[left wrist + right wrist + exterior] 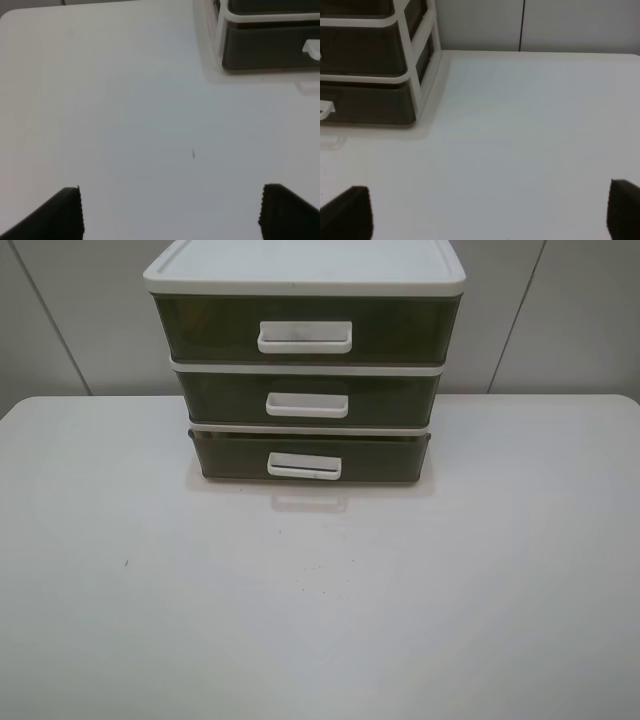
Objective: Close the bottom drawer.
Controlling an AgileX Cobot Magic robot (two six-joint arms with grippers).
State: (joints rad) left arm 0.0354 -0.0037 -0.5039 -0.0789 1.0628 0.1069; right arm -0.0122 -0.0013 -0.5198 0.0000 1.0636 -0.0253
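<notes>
The bottom drawer (310, 456) is dark olive translucent plastic with a white loop handle (304, 467). It sticks out slightly from the white-framed three-drawer unit (305, 280) at the back middle of the table. It also shows in the left wrist view (270, 47) and in the right wrist view (367, 104). My left gripper (170, 212) is open and empty above bare table, well short of the drawer. My right gripper (490, 212) is open and empty over the table, to the drawer's right. Neither arm shows in the exterior high view.
The two upper drawers (306, 332) sit shut in the unit. The white table (320, 590) runs wide in front and to both sides. A small dark speck (126, 563) lies on it at the left. A grey panelled wall (560, 320) stands behind.
</notes>
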